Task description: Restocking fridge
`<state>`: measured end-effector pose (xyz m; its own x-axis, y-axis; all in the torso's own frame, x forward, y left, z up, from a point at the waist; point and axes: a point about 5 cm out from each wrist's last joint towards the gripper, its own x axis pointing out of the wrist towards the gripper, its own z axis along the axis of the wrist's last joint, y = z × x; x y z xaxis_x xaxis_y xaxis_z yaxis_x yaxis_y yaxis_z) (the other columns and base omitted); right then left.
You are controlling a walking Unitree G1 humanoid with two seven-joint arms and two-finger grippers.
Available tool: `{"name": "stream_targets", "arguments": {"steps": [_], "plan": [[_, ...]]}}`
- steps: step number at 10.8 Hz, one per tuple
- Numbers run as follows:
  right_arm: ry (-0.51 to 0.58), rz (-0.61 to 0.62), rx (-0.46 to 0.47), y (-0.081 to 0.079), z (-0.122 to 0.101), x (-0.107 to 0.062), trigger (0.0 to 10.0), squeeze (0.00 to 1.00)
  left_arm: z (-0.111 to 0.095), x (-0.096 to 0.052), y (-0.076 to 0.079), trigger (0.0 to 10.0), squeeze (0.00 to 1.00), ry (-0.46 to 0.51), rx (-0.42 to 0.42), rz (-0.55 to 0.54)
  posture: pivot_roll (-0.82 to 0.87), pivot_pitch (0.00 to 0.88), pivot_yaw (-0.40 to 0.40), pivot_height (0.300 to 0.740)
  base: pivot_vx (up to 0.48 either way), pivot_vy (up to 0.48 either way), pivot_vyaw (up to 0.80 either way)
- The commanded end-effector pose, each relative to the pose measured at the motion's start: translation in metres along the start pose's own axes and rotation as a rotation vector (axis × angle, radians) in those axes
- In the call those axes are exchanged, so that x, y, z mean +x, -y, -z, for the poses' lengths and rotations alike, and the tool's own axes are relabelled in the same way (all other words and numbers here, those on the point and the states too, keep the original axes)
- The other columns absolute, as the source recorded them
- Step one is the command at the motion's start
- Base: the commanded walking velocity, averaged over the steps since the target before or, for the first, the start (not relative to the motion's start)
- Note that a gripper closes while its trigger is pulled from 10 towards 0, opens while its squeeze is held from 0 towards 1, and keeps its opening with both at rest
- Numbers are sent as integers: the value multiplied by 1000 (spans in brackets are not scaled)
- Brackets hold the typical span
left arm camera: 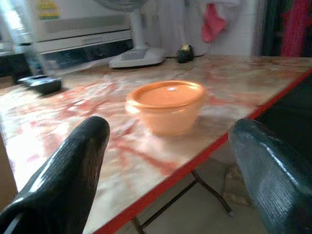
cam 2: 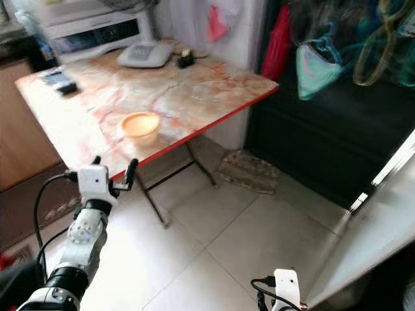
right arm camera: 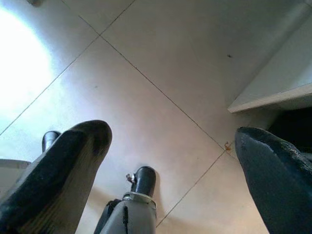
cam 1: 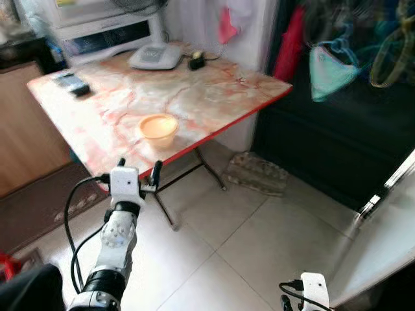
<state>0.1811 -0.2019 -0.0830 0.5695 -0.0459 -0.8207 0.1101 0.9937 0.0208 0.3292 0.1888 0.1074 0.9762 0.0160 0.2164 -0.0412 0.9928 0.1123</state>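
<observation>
**Lining up on the orange bowl at the table edge**

From the head cameras I see the lidded orange bowl (cam 1: 159,129) sitting on the marbled table (cam 1: 214,91), close to its red-trimmed front edge. My left gripper (cam 1: 139,172) is raised just short of that edge, below and slightly left of the bowl, with its two black fingers spread and nothing between them. A remote (cam 1: 72,84), a fan base (cam 1: 155,56) and a small dark object sit well apart at the far side. My right gripper (cam 2: 280,295) hangs low over the tiled floor (cam 1: 246,240) near the open fridge door (cam 1: 389,233).

Through the left wrist camera the bowl (left arm camera: 165,106) lies straight ahead between the fingers (left arm camera: 73,170), still some way off, standing clear on the tabletop. I judge it a light plastic tub, smooth and a bit slippery, with walls that might flex, so I'd close across its sides just under the lid rim and squeeze gently.

The right wrist camera looks down at floor tiles and the robot's foot; those fingers (right arm camera: 58,170) are wide apart and empty.
</observation>
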Motion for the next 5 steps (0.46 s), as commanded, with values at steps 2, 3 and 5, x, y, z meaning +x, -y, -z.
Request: {"name": "stream_targets", "arguments": {"steps": [2, 3, 5], "plan": [[7, -5, -6, -2, -1, 0, 10000, 0, -4, 4, -12, 10000, 0, 0, -17, -52, 44, 0, 2, 740, 0, 0, 400], [10, -5, 4, -2, -1, 0, 10000, 0, -5, 5, -14, 10000, 0, -1, -23, -59, 40, 0, 4, 740, 0, 0, 0], [24, -2, 26, -2, -3, 0, 10000, 0, -6, 7, -15, 10000, 0, -12, -39, -67, 39, 0, 7, 740, 0, 0, 0]]}}
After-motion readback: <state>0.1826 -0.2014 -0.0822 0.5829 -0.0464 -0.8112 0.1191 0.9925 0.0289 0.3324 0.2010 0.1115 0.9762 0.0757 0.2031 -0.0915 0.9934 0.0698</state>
